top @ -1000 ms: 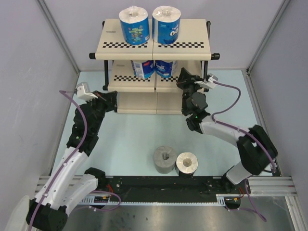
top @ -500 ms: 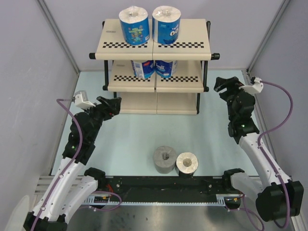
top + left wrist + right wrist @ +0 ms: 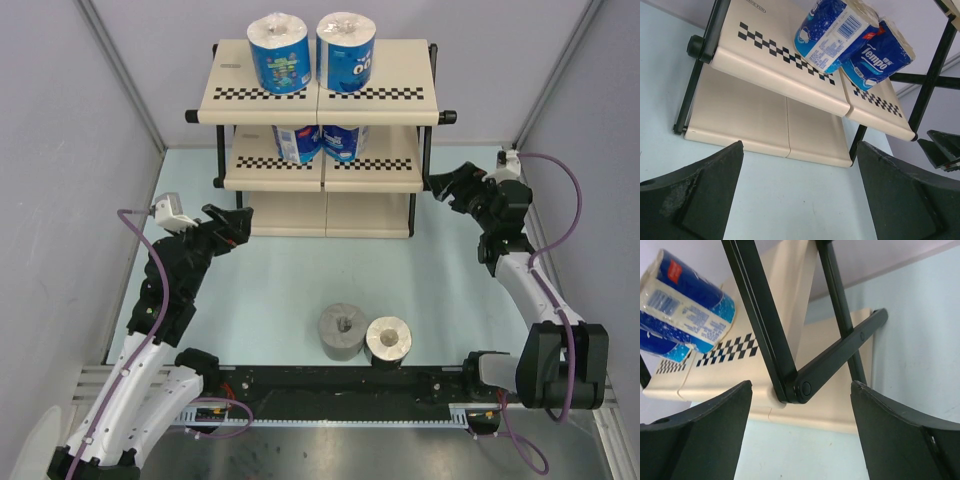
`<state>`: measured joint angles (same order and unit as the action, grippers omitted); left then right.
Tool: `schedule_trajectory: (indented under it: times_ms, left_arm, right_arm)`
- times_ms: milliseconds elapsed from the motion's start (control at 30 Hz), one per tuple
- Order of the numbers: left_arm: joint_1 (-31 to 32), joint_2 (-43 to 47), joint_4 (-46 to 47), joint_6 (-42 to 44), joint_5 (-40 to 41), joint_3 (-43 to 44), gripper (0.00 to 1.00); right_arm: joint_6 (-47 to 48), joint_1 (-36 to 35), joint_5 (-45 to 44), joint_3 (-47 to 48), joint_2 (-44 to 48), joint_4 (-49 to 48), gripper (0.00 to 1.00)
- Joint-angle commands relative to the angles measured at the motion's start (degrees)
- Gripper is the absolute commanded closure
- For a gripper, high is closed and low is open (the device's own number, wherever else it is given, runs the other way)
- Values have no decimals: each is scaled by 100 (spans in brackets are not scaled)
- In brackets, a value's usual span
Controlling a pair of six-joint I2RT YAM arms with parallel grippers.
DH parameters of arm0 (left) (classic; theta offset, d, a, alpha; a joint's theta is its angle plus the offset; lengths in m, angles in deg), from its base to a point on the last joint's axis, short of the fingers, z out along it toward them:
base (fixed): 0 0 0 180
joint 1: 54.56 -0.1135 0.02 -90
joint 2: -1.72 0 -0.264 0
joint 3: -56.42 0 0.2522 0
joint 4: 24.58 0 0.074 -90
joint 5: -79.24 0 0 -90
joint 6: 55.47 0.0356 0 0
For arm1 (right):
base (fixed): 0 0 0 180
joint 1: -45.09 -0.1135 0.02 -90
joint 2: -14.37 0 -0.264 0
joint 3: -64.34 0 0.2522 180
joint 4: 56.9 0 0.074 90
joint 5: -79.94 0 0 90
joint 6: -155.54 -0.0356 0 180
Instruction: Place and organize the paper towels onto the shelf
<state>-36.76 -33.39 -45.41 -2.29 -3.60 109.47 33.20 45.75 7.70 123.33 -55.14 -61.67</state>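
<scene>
My left gripper (image 3: pixel 238 226) and right gripper (image 3: pixel 445 188) both gape empty facing the shelf (image 3: pixel 400 70); the grey roll (image 3: pixel 342 330) and second roll (image 3: pixel 388 341) stand core-up, side by side, back toward my bases, with the grey one on my left arm's side.

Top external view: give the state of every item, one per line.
Left gripper: open, empty.
Right gripper: open, empty.
Top-left roll: upright on top tier.
Top-right roll: upright on top tier.
Middle-left roll: on middle tier.
Middle-right roll: on middle tier.
Grey roll: upright on table, unshelved.
Paler roll: upright on table, unshelved.
</scene>
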Motion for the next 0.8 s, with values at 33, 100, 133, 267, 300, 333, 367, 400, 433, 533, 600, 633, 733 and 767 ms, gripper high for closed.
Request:
schedule_trajectory:
  times_ms: [33, 100, 133, 267, 300, 333, 367, 400, 433, 533, 600, 633, 733, 767]
  left_arm:
    - [-49, 110, -101, 166, 14, 26, 0]
    - [-49, 119, -110, 166, 14, 9, 0]
    - [-49, 145, -110, 166, 22, 0, 0]
    - [-49, 171, -154, 157, 22, -26, 0]
    - [-49, 171, -154, 166, 22, -35, 0]
    - [-49, 180, -163, 166, 14, -35, 0]
    - [-49, 189, -180, 166, 14, -35, 0]
    - [-49, 189, -189, 166, 14, -35, 0]
    - [-49, 198, -198, 175, 22, -27, 0]
    - [-49, 215, -251, 192, 49, -18, 0]
    - [-49, 233, -268, 219, 75, -9, 0]
    - [-49, 233, -303, 219, 84, -9, 0]
    - [-49, 268, -347, 236, 110, -9, 0]
    - [-49, 268, -356, 245, 136, -9, 0]
  right_arm:
    - [26, -23, 405, 302, -141, -652, 17]
    - [8, -23, 351, 311, -176, -766, 18]
    - [-1, -23, 308, 311, -202, -793, 18]
    - [-53, -49, 263, 346, -343, -969, 20]
    - [-62, -49, 246, 363, -369, -1021, 21]
    - [-62, -49, 211, 433, -413, -1039, 21]
    - [-53, -49, 202, 486, -535, -1048, 22]
    - [-45, -49, 202, 539, -606, -1039, 24]
    - [-45, -206, 202, 661, -677, -1031, 25]
    - [-71, -295, 184, 837, -932, -1048, 28]
    - [-71, -392, 149, 987, -1107, -1083, 31]
    - [-80, -418, 158, 1031, -1169, -1092, 32]
    - [-80, -497, 149, 1172, -1301, -1083, 39]
    - [-71, -497, 132, 1189, -1310, -1066, 43]
